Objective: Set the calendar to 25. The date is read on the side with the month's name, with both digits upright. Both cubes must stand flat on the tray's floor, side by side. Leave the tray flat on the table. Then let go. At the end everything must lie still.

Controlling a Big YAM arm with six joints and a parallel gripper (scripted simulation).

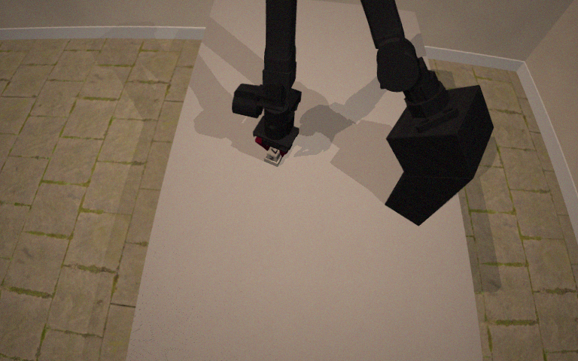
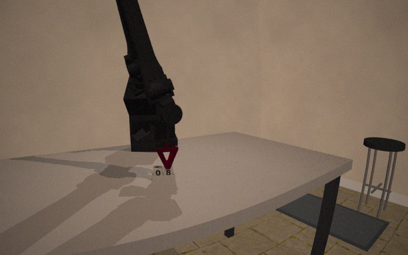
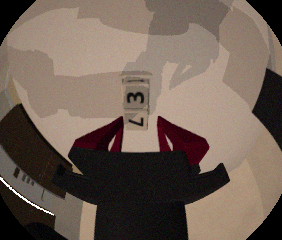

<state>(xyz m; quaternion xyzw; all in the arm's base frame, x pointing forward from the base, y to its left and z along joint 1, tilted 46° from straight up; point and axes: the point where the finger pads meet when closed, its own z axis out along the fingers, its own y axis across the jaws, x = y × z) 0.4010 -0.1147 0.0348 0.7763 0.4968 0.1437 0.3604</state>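
One black arm, angled down, its tool half open near two number cubes

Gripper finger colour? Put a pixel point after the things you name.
Dark red fingers point(image 2: 160, 156); shows best in the exterior view.

The robot arm is matte black all over, with long, straight-sided links, rounded joint housings and, at right in the top view, a large angular block. Low in the wrist view, its gripper has a wide dark body and two glossless deep-red fingers, each an open triangular frame.
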